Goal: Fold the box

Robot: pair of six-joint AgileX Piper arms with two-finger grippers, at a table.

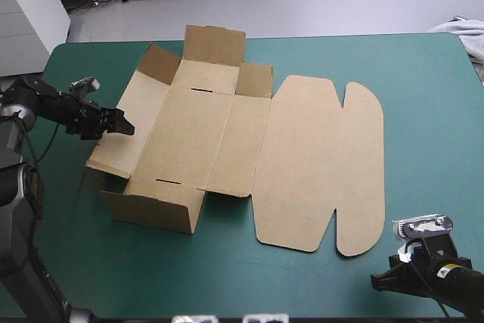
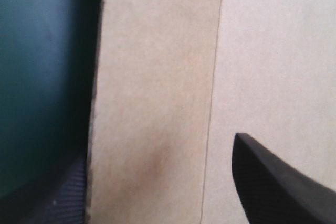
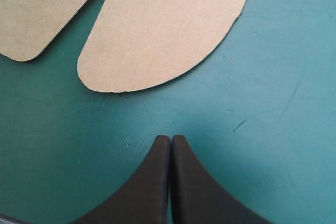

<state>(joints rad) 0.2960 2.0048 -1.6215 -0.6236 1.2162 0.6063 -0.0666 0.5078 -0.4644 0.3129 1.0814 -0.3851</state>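
1. Right gripper (image 3: 170, 139): black fingers pressed together, holding nothing, low over the teal-green cover (image 1: 423, 111), just short of the lid's rounded tab (image 3: 163, 30)
2. Box (image 1: 197, 122): left of table centre, part-formed; near wall (image 1: 155, 209) and far wall (image 1: 214, 43) raised, lid (image 1: 318, 164) flat toward the right
3. Left gripper (image 1: 125, 125): jaws apart, straddling the outer edge of the left side flap (image 1: 144, 104), one finger over the board, the other outside it; nothing gripped
4. Risk: a bite this close to the edge looks shallow, so the flap may slip out as it is lifted
5. Risk: nothing pins the sheet, as the right gripper is well apart from the walls; a pull could drag the whole box or let raised walls flop
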